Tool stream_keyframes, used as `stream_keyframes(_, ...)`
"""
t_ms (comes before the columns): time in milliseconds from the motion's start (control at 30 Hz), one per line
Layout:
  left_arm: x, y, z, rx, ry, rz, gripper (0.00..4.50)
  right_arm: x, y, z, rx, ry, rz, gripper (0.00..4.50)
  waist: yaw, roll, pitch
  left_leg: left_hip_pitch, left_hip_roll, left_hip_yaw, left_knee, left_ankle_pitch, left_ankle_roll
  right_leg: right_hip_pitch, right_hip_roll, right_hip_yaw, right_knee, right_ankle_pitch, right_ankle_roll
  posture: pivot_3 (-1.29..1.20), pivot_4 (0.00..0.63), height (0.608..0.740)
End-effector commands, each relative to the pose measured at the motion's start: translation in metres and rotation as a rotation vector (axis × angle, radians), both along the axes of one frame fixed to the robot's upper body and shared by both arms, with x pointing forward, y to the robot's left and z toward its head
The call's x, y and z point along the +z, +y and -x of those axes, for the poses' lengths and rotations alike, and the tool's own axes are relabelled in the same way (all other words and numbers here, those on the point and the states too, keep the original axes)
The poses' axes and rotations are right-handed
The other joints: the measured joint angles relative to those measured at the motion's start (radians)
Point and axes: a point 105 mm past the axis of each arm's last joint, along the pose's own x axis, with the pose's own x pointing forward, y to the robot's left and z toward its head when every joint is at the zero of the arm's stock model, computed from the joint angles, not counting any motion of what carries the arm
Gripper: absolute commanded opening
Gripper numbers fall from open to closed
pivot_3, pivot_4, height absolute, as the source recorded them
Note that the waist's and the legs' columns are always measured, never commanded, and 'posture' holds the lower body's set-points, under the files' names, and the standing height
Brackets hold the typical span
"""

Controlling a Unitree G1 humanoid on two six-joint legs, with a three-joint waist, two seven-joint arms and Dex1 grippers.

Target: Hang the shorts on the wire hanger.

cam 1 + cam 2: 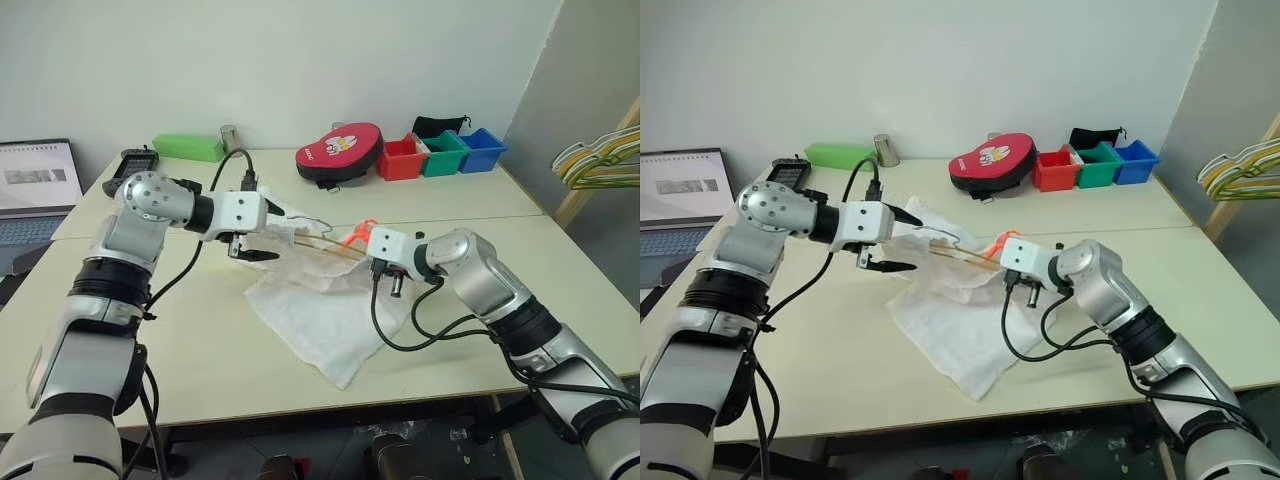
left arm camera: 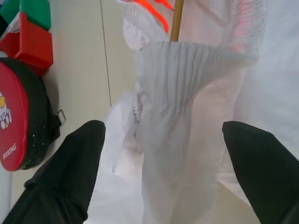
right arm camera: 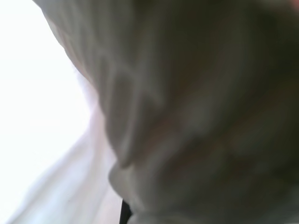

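The white shorts (image 1: 320,310) lie crumpled in the middle of the table (image 1: 200,340). Their gathered waistband (image 2: 187,70) is lifted and draped over the wire hanger (image 1: 325,248). The hanger's thin tan bar (image 2: 176,21) runs under the fabric, and its orange end (image 1: 360,233) sticks up beside my right gripper (image 1: 368,250). That gripper is shut on the shorts, with white fabric pressed close around it. My left gripper (image 1: 268,233) hovers at the waistband's left end. It is open, with its black fingers (image 2: 70,172) wide apart on either side of the cloth and holding nothing.
At the back of the table are a red and black round case (image 1: 340,150), red (image 1: 402,158), green (image 1: 444,153) and blue (image 1: 482,149) bins, and a green box (image 1: 188,147). A laptop (image 1: 35,190) sits far left. Thicker hangers (image 1: 600,160) hang at the right.
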Motion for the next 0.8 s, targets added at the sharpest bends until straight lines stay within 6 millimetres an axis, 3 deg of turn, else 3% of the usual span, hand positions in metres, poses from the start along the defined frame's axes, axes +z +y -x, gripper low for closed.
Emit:
stream_keyframes(33, 0.036, 0.006, -0.002, 0.031, -0.063, 0.141, 4.45, 0.009, -0.004, 0.002, -0.032, -0.03, -0.052, 0.0, 0.0, 0.0, 0.0, 0.0, 0.0, 0.0, 0.0, 0.0, 0.0, 0.0, 0.0, 0.0, 0.0, 0.0, 0.0, -0.07, 0.007, 0.74)
stream_keyframes(267, 0.061, 0.017, 0.006, 0.078, 0.003, 0.244, 4.45, -0.002, -0.023, 0.011, -0.149, 0.01, -0.103, 0.0, -0.006, 0.0, 0.0, 0.0, 0.0, 0.0, 0.0, 0.0, 0.0, 0.0, 0.0, 0.0, 0.0, 0.0, 0.0, -0.11, 0.01, 0.74)
stream_keyframes(367, 0.072, 0.02, 0.009, 0.116, 0.109, 0.429, 4.45, 0.003, -0.038, 0.025, -0.296, 0.022, -0.207, 0.0, -0.01, 0.0, 0.0, 0.0, 0.0, 0.0, 0.0, 0.0, 0.0, 0.0, 0.0, 0.0, 0.0, -0.001, 0.001, -0.21, 0.004, 0.74)
stream_keyframes(500, 0.062, 0.0, 0.011, 0.09, 0.196, 0.541, 4.45, 0.013, -0.048, 0.047, -0.457, 0.059, -0.367, 0.0, -0.036, 0.001, -0.003, -0.001, 0.0, -0.002, 0.0, 0.0, 0.0, 0.0, -0.001, -0.002, -0.001, -0.002, 0.003, -0.29, 0.0, 0.74)
stream_keyframes(667, 0.056, -0.031, 0.016, 0.031, 0.258, 0.601, 4.45, 0.018, -0.058, 0.072, -0.595, 0.113, -0.487, 0.0, -0.102, 0.001, -0.005, -0.001, -0.001, -0.002, 0.002, 0.0, -0.002, 0.001, -0.002, 0.0, -0.002, -0.001, 0.005, -0.35, 0.005, 0.74)
stream_keyframes(800, 0.037, -0.078, 0.03, -0.113, 0.346, 0.62, 4.45, 0.009, -0.077, 0.097, -0.746, 0.112, -0.541, 0.0, -0.164, 0.009, -0.019, -0.001, 0.0, -0.001, 0.001, 0.0, -0.002, 0.002, -0.002, 0.002, -0.004, -0.001, 0.007, -0.44, 0.015, 0.74)
